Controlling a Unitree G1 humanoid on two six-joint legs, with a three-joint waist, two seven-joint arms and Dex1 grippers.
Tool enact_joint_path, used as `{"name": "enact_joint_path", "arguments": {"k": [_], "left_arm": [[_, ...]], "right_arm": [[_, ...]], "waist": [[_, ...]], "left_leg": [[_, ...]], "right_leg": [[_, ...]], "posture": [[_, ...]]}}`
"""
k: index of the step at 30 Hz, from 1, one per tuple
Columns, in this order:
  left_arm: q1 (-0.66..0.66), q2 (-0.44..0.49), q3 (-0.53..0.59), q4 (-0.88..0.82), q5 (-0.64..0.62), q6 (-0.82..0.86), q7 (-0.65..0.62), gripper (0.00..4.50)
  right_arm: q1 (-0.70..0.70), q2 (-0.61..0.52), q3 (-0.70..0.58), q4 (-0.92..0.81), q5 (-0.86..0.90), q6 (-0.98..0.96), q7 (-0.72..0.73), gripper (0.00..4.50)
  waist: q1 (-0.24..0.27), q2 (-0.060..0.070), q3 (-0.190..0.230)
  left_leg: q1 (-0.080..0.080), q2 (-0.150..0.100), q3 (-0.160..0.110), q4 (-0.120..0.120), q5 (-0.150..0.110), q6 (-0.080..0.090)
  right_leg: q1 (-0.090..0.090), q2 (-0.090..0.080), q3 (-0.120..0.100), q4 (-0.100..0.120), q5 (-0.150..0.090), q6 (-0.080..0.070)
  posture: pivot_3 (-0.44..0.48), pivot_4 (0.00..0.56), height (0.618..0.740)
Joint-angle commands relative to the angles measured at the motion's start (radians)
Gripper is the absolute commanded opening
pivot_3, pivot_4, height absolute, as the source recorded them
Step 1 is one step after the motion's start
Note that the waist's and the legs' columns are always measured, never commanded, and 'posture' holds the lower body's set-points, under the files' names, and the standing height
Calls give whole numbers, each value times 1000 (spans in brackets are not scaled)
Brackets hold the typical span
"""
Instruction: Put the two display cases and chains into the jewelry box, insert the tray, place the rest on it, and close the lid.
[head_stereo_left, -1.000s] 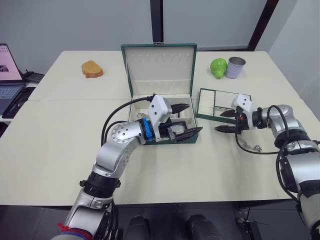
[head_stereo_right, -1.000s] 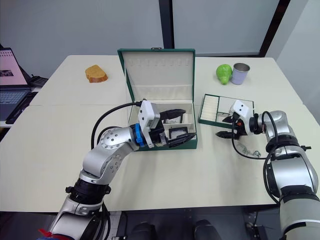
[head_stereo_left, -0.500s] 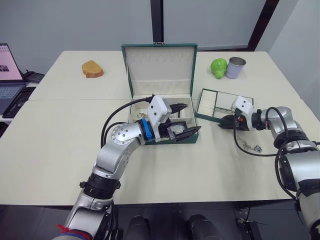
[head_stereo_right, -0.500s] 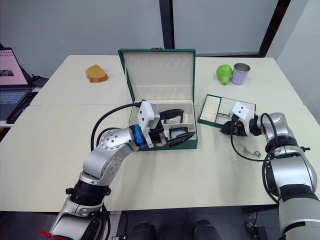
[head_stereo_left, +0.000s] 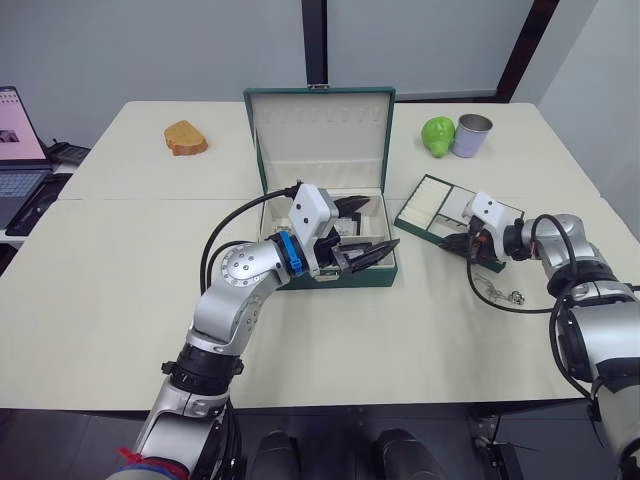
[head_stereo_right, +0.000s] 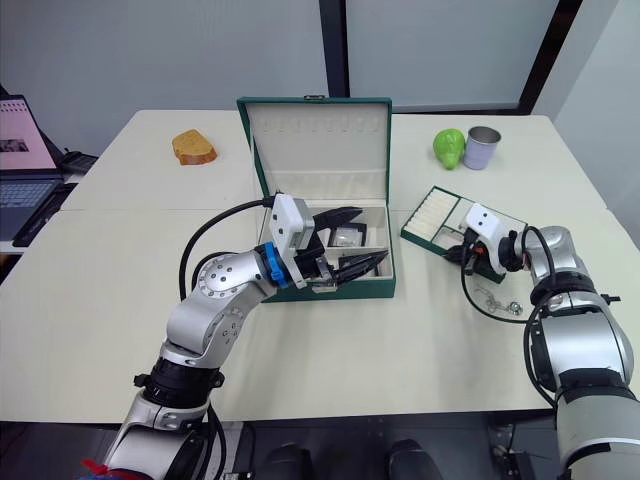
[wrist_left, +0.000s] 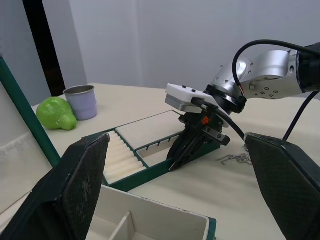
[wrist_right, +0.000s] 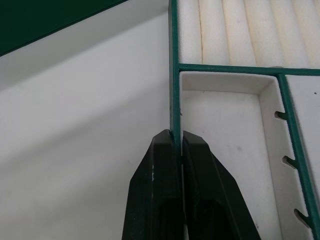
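Note:
The jewelry box (head_stereo_left: 345, 277) stands open at the table's middle, its lid (head_stereo_left: 320, 125) upright. A dark display case (head_stereo_right: 346, 236) lies inside. My left gripper (head_stereo_left: 380, 224) hovers open over the box's front right part, holding nothing. To the right, the tray (head_stereo_left: 432, 200) lies at an angle on the table. My right gripper (head_stereo_left: 452, 241) is shut on its near green rim (wrist_right: 174, 90); both fingertips (wrist_right: 165, 142) pinch the rim's edge. A thin silver chain (head_stereo_left: 497, 293) lies on the table near my right forearm.
A slice of bread (head_stereo_left: 185, 138) sits at the back left. A green fruit (head_stereo_left: 436, 135) and a metal cup (head_stereo_left: 470, 134) stand behind the tray. A laptop (head_stereo_left: 15, 150) is at the far left edge.
My right gripper went from open to shut on the tray's rim, and the tray has swung round. My left gripper has drawn back a little over the box, still open.

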Motion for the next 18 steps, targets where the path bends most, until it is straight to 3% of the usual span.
{"name": "enact_joint_path", "arguments": {"k": [1,8,18], "left_arm": [[-15,2,29,-18,-4,-24,-1,4500],[94,65,86,-133,-39,7,-8,4500],[330,200,233,-305,-79,20,12,4500]], "right_arm": [[-34,-58,-37,-41,19,-13,51,8],[21,-177,-47,-288,63,44,268,8],[317,-343,-104,-1142,306,587,380,8]], "waist": [[1,0,0],[3,6,3],[10,7,4]], "left_leg": [[0,0,0,0,0,0],[0,0,0,0,0,0],[-1,1,-1,-1,0,0]], "right_leg": [[0,0,0,0,0,0],[0,0,1,0,0,0],[-1,0,0,0,0,0]], "posture": [[0,150,740],[0,150,740],[0,150,740]]}}
